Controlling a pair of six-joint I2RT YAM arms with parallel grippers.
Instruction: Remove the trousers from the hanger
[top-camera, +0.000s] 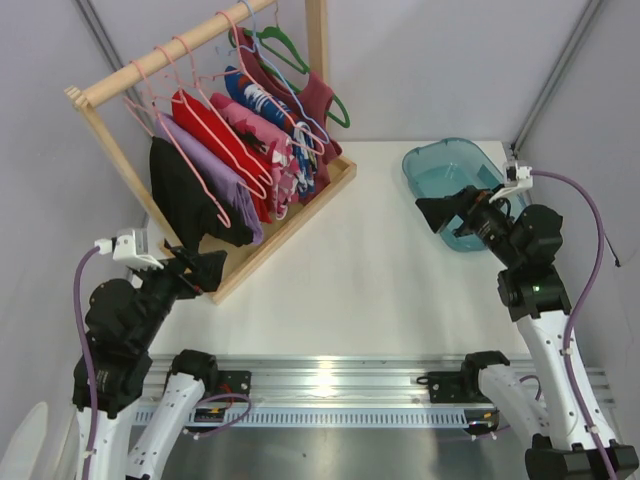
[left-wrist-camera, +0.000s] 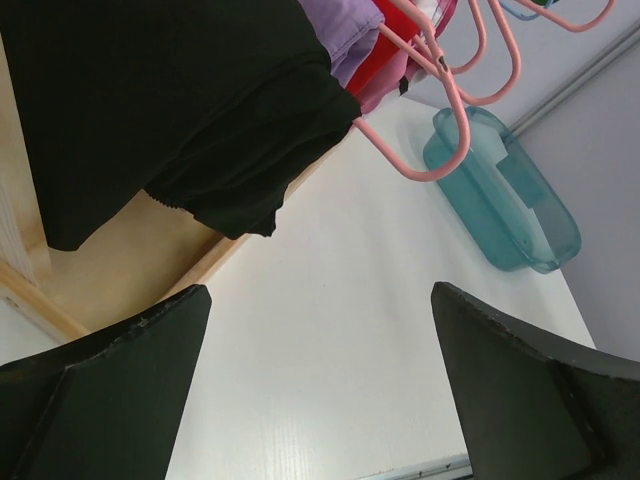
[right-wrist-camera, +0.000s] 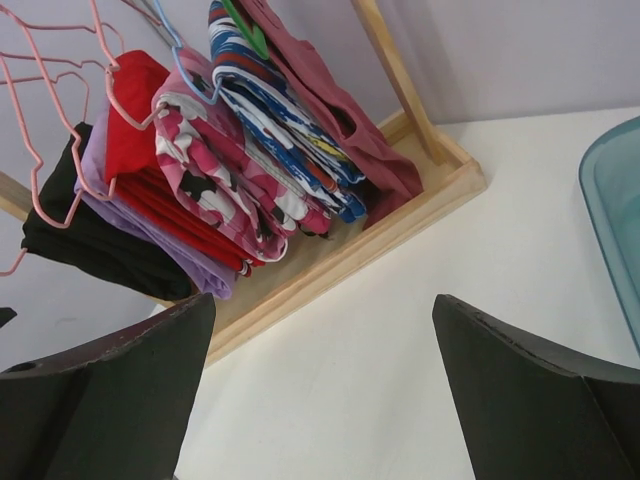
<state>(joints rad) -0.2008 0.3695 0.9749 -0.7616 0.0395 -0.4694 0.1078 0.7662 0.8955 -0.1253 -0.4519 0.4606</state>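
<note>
The trousers, bright pink with red, white and black patches, hang folded in the middle of the wooden rack among other garments; they also show in the right wrist view. Their pale-pink hanger hooks over the top rod, its frame mostly in plain view. My left gripper is open and empty, well above the table by the rack's near corner, under the black garment. My right gripper is open and empty, out to the right of the rack and facing it. Open jaws show in both wrist views.
The wooden rack stands at the back left with a raised base frame and a sloping top rod. It carries black, lilac, red, blue-patterned and maroon garments on pink, lilac and green hangers. A teal plastic bin sits at the back right, behind my right gripper.
</note>
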